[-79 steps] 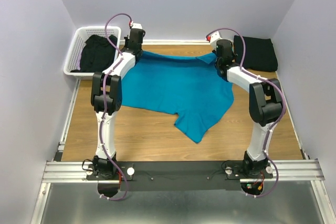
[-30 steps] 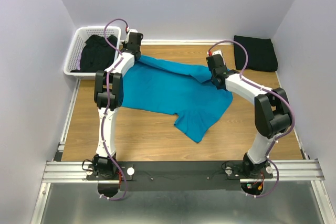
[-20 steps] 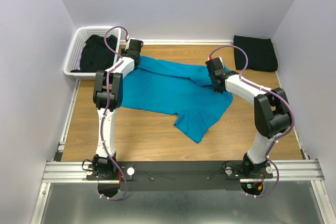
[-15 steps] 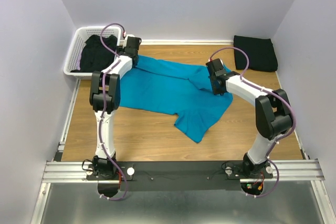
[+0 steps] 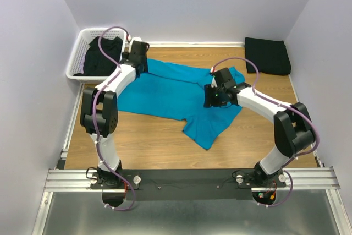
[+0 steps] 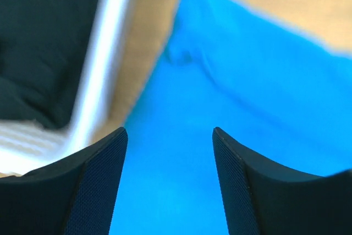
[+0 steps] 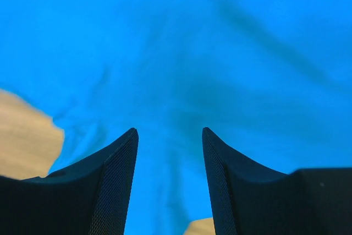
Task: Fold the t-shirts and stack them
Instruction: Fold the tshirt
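A teal-blue t-shirt (image 5: pixel 170 89) lies spread and rumpled across the middle of the wooden table, and it fills the left wrist view (image 6: pixel 231 97) and the right wrist view (image 7: pixel 181 42). My left gripper (image 5: pixel 136 63) hovers over its far left corner beside the basket, jaws open with nothing between them (image 6: pixel 169 136). My right gripper (image 5: pixel 212 96) is over the shirt's right part, jaws also open and empty (image 7: pixel 169 136). A folded black t-shirt (image 5: pixel 268 55) lies at the far right corner. Another black t-shirt (image 5: pixel 102 53) is bunched in the basket.
The white lattice basket (image 5: pixel 77 59) stands at the far left corner against the wall; its rim (image 6: pixel 102 64) shows close to the left fingers. Bare wood (image 5: pixel 148 141) lies in front of the shirt. Walls close the table in on three sides.
Both grippers let go of the teal shirt's far edge and opened. The right arm swung inward and nearer over the shirt; the left arm's elbow shifted left. The shirt's edge now lies flat.
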